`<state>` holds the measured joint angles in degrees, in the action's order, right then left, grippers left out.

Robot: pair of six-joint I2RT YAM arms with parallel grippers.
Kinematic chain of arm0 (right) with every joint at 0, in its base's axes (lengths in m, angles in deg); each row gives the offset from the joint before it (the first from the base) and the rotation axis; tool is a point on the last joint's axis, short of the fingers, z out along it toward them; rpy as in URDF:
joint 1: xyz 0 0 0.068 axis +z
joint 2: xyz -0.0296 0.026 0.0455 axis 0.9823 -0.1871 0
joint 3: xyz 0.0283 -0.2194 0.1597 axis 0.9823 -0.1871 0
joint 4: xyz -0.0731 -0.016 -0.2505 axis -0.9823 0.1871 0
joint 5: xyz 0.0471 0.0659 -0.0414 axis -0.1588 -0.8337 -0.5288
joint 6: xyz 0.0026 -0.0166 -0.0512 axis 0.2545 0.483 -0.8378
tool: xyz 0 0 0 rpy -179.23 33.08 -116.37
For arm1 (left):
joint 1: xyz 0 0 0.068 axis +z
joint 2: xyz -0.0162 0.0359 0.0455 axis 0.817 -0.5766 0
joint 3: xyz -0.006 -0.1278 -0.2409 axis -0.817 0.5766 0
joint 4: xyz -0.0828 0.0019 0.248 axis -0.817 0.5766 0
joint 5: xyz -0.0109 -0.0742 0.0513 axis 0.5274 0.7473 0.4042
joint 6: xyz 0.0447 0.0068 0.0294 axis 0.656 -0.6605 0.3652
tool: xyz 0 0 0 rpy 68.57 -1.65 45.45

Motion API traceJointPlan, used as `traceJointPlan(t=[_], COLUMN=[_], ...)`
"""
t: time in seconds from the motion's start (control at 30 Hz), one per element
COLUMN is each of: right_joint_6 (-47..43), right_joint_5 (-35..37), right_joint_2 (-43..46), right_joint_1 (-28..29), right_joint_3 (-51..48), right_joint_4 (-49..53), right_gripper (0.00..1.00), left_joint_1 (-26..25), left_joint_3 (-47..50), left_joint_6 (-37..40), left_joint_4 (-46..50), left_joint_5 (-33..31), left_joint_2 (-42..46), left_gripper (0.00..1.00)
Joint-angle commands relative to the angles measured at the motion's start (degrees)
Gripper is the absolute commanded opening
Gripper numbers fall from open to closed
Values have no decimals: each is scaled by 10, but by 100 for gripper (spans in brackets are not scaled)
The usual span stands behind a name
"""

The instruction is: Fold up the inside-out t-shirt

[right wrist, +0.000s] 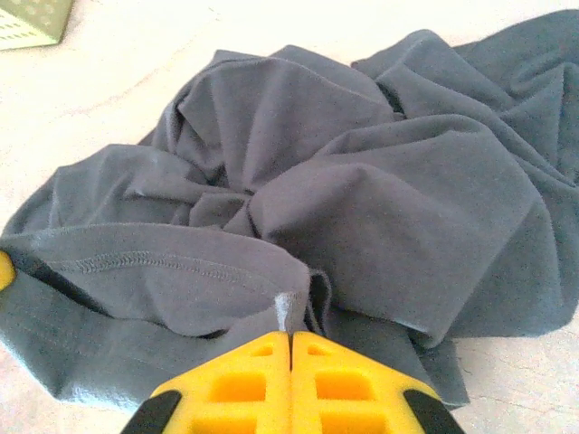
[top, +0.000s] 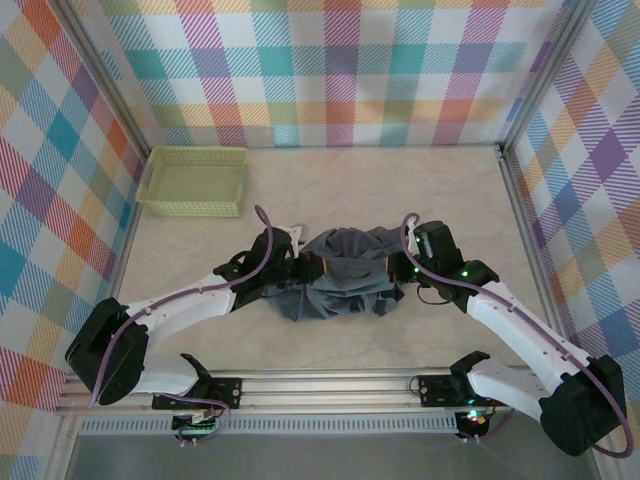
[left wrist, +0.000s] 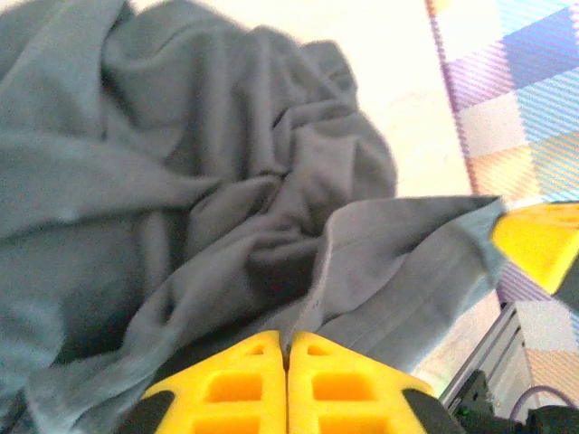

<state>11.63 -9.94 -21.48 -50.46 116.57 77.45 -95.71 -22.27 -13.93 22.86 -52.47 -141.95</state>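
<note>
The inside-out t-shirt [top: 340, 275] is a slate blue-grey bunch of wrinkled cloth at the table's near middle, stretched between both arms. My left gripper [top: 305, 268] is at its left edge, and in the left wrist view its yellow fingers [left wrist: 288, 342] are shut on a fold of the t-shirt [left wrist: 226, 208]. My right gripper [top: 398, 268] is at the shirt's right edge. Its yellow fingers [right wrist: 290, 340] are pressed together on a pinch of the t-shirt [right wrist: 362, 199] near a stitched hem. The right gripper's yellow fingers [left wrist: 536, 242] show past the cloth.
A pale yellow-green mesh basket [top: 193, 181] stands at the back left, its corner [right wrist: 32, 20] visible from the right wrist. Plaid walls enclose the table on three sides. A metal rail [top: 330, 385] runs along the near edge.
</note>
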Motion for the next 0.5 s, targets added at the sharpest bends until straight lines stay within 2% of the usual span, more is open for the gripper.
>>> traceJointPlan(t=[0.0, 0.13, 0.23, 0.37, 0.4, 0.47], right_joint_6=[-9, 9, 14, 17, 15, 7], right_joint_5=[-7, 8, 4, 44, 60, 79], right_joint_2=[6, -30, -60, -69, -69, -67], right_joint_1=[-11, -23, -23, -23, -23, -23], right_joint_3=[25, 24, 13, 8, 12, 24], right_joint_4=[-16, -9, -16, -3, 10, 34], right_gripper=[0, 0, 0, 1, 8, 31], left_joint_1=[13, 36, 42, 41, 41, 42], left_joint_3=[-31, -83, -104, -90, -81, -64], left_joint_6=[15, 6, 13, 19, 20, 22], left_joint_4=[38, 163, 221, 226, 222, 219], left_joint_5=[-20, -79, -87, -82, -83, -88], left_joint_2=[-11, -66, -96, -78, -63, -28], left_gripper=[15, 15, 17, 35, 39, 47])
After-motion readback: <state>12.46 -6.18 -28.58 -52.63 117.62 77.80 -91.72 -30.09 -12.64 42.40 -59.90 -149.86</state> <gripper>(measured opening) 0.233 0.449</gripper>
